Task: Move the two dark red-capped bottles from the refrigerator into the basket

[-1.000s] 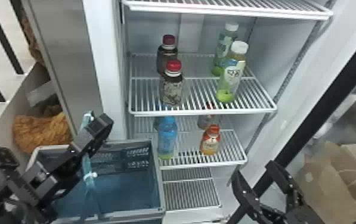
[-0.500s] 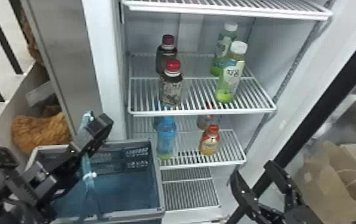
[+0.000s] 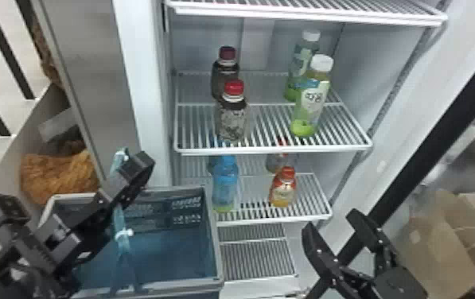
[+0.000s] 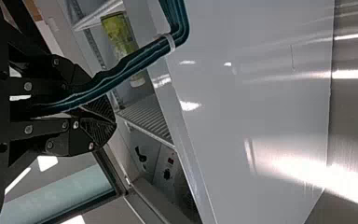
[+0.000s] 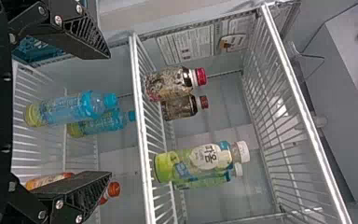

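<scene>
Head view, bottle shelf: this wire shelf (image 3: 276, 150) in the refrigerator (image 3: 145, 79) is the landmark for every place below.
Front dark bottle: the nearer red-capped target (image 3: 232, 119) stands upright at the shelf's front, toward its left side, where it seems the easier first pick.
Rear dark bottle: its red-capped partner (image 3: 224, 75) is upright behind it on the same shelf, partly screened, so the front one probably has to leave first.
Green bottles: the white-capped pair (image 3: 312, 103) stands toward the shelf's right side; the gap between the pairs should give a finger room to pass.
Lower drinks: a blue bottle (image 3: 225, 185) and an orange one (image 3: 284, 189) sit below the shelf, likely just stock to be left alone.
Right end effector: in front of and below the shelf's right side (image 3: 332, 222), its fingers well apart and empty, a width that would suit straddling a bottle body.
Left end effector: in front of the shelf, out past its left side, fingertips together (image 4: 114, 123) on nothing; it appears to be waiting.
Basket: below and left of the shelf (image 3: 215, 238), open side up, presumably set close for a short carry; neither dark bottle is in it, so both transfers remain.
</scene>
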`<action>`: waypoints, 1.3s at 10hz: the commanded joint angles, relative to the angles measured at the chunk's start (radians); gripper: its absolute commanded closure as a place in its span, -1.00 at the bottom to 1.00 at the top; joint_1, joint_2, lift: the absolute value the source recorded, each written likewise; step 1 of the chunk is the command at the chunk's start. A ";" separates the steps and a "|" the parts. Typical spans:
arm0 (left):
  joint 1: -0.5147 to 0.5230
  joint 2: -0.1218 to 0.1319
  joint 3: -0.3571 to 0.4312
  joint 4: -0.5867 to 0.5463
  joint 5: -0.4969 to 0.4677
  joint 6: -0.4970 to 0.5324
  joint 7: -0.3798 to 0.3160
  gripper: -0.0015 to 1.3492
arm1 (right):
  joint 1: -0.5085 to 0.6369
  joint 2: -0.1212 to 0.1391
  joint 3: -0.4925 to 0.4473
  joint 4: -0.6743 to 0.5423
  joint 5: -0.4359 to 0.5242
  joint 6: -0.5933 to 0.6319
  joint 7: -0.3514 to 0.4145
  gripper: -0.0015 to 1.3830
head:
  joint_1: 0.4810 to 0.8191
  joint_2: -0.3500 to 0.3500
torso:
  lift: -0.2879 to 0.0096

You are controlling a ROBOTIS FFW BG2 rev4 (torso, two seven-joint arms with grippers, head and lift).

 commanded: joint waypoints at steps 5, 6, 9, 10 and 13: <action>0.001 0.000 0.001 0.000 0.004 -0.003 0.000 0.78 | -0.098 -0.008 0.044 -0.037 0.010 0.106 -0.012 -0.70 | 0.27 -0.25 | 0.71; 0.001 0.000 0.001 0.000 0.006 -0.003 0.000 0.78 | -0.117 -0.009 0.058 -0.037 0.010 0.121 -0.018 -0.70 | 0.27 -0.23 | 0.71; 0.001 0.000 0.001 0.000 0.006 -0.003 0.000 0.78 | -0.189 -0.017 0.096 -0.027 0.014 0.162 -0.034 -0.70 | 0.27 -0.15 | 0.71; 0.001 0.000 0.001 0.000 0.006 -0.003 0.000 0.78 | -0.213 -0.020 0.104 -0.022 0.016 0.182 -0.040 -0.70 | 0.27 -0.13 | 0.71; 0.001 0.000 0.001 0.000 0.006 -0.003 0.000 0.78 | -0.301 -0.025 0.124 -0.010 0.040 0.239 -0.051 -0.70 | 0.27 -0.08 | 0.71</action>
